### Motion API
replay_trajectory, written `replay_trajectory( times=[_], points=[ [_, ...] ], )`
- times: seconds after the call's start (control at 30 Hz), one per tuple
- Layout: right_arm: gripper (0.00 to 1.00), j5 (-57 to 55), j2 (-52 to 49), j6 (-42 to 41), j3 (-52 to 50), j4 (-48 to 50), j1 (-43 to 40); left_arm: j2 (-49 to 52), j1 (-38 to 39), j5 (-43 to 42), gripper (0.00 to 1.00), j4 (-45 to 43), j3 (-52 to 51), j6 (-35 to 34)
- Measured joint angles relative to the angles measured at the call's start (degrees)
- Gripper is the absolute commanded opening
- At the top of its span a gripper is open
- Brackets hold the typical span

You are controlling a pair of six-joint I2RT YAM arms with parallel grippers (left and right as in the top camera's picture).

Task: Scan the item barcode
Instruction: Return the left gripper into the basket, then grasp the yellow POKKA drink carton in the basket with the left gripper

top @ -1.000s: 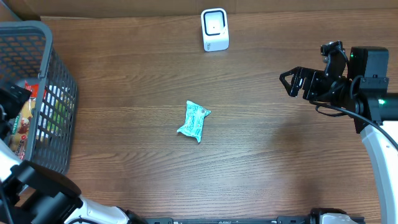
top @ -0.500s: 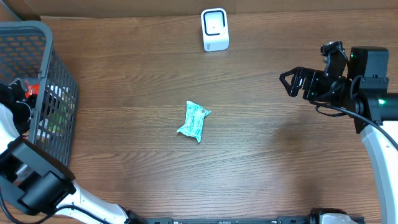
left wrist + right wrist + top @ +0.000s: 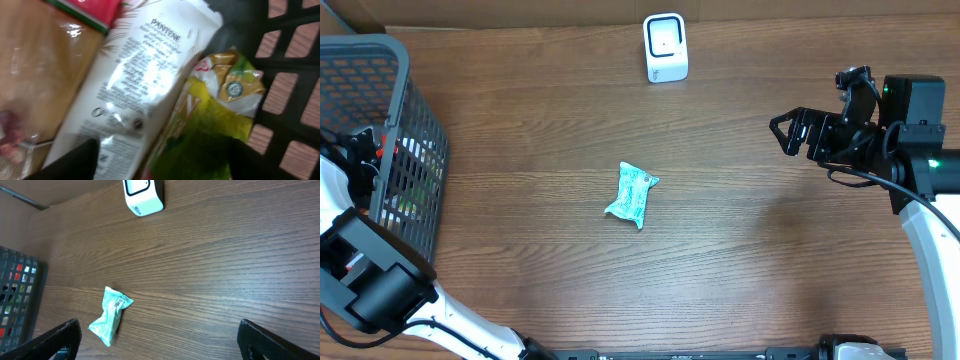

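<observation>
Left arm reaches into the basket (image 3: 420, 130) at the left table edge. In the wrist view the left gripper (image 3: 162, 149) hangs over the contents with its two dark fingers (image 3: 80, 160) apart, released. They straddle a white Pantene pack (image 3: 145, 85) and a yellow-green packet (image 3: 215, 115). I cannot tell whether either finger touches them; the view is blurred. A tan bag (image 3: 40, 75) lies left of the white pack.

Right gripper (image 3: 782, 133) hovers over the right side of the table (image 3: 740, 250), jaws spread wide, holding nothing.

A green packet (image 3: 632, 195) lies flat near the table centre, well apart from both arms. A small barcode-like patch shows near one end in the right wrist view. The white scanner (image 3: 665, 47) stands upright at the far edge, well apart from the packet.
</observation>
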State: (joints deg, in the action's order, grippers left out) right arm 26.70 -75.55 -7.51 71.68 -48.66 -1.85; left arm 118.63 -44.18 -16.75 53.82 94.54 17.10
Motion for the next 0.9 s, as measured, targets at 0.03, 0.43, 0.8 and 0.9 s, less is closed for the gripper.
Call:
replay_trajectory(
  times=[0.03, 0.43, 0.8, 0.9],
  points=[
    [1.00, 0.00, 0.00, 0.02, 0.00, 0.00, 0.02, 0.20, 0.26, -0.28, 0.55, 0.13, 0.00, 0.24],
    [1.00, 0.02, 0.00, 0.02, 0.00, 0.02, 0.00, 1.62, 0.81, 0.48, 0.04, 0.83, 0.37, 1.03],
    [1.00, 0.00, 0.00, 0.00, 0.00, 0.00, 0.00, 4.72, 0.87, 2.86, 0.04, 12.63, 10.12, -3.48],
    [1.00, 0.02, 0.00, 0.00, 0.00, -0.02, 0.00, 5.29, 0.90, 4.46, 0.04, 17.09, 16.04, -6.51]
  ],
)
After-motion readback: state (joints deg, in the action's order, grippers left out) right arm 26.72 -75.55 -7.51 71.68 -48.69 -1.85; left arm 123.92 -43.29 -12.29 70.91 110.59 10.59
